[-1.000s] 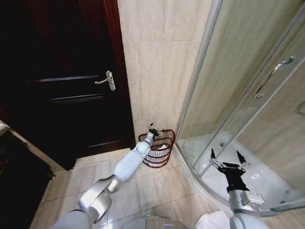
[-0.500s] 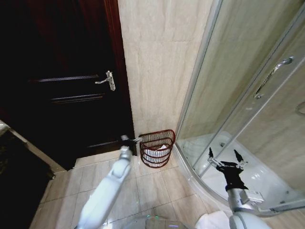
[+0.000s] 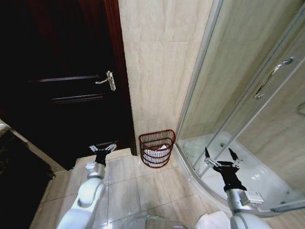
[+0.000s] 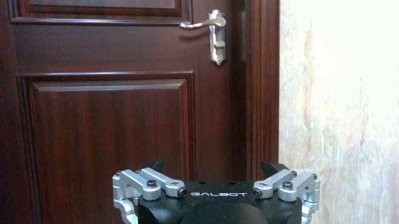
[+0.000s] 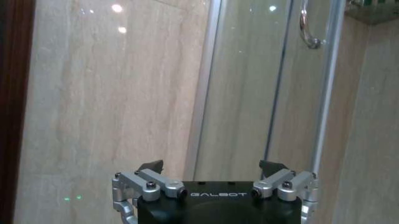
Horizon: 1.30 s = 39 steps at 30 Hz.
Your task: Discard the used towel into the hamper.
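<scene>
Both grippers hang empty with their fingers spread apart. The left gripper (image 3: 102, 147) sits low in front of the dark door (image 3: 62, 90), well to the left of the hamper (image 3: 157, 148); its wrist view looks straight at the door panel and the handle (image 4: 212, 32). The right gripper (image 3: 221, 157) hovers over the shower tray (image 3: 267, 183), in front of the glass (image 3: 238, 86).

The hamper stands on the floor tiles against the beige wall (image 3: 157, 62), between the door frame and the curved shower base. Something white, most likely the towel (image 3: 158, 150), lies inside it and shows through the ribs.

Judged from that, the drop itself looks done, and the step in hand is the left arm's retreat. Little seems left beyond bringing that arm to rest clear of the door.

Compared with a second ago, the left arm has swung away: then it reached out with its gripper right at the hamper's rim, half a second ago it was just beside the hamper's left edge, and now it is well apart from it. The right gripper has barely shifted. The hamper has stayed put.
</scene>
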Available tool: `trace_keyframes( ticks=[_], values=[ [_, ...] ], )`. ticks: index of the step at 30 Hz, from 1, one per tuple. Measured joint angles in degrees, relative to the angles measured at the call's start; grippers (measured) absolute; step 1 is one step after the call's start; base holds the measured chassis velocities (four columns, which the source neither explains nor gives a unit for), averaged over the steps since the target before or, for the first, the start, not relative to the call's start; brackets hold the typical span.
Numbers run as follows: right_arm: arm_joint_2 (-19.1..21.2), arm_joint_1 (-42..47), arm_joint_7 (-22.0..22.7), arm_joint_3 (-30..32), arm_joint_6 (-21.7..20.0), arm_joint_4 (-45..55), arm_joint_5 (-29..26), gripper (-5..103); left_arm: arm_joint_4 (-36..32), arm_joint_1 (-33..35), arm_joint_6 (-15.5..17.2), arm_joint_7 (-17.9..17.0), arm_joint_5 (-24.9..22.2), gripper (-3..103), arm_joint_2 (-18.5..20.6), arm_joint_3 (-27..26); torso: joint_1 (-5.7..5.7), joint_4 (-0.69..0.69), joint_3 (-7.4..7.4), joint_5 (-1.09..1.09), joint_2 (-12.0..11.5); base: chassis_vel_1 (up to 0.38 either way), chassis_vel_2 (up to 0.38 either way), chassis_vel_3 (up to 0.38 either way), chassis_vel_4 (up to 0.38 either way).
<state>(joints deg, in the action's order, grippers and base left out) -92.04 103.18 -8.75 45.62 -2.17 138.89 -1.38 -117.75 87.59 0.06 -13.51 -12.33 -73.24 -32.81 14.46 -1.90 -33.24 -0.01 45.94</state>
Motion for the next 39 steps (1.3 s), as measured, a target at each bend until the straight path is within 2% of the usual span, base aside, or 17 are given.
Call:
trace_keyframes(
  ticks=[6,15,39],
  values=[
    [-0.1,1.1,-0.3,-0.3,0.4,0.9,0.0,100,-0.2,-0.3,0.5,0.3,3.3,100,-0.7,1.4,0.01,0.01,0.0,0.0,0.0,0.0,0.0,0.0,0.0],
    [-0.1,1.1,0.0,-0.1,0.9,1.0,0.0,100,-1.3,-1.1,2.0,0.6,2.5,100,-0.7,2.6,0.01,0.01,-0.01,0.0,0.0,0.0,0.0,0.0,0.0],
    [-0.1,0.8,0.3,0.4,0.0,1.9,0.2,100,0.0,-2.4,0.6,0.8,2.2,100,-0.5,3.1,0.01,0.01,-0.01,0.01,0.0,0.0,0.0,0.0,0.0]
  ],
)
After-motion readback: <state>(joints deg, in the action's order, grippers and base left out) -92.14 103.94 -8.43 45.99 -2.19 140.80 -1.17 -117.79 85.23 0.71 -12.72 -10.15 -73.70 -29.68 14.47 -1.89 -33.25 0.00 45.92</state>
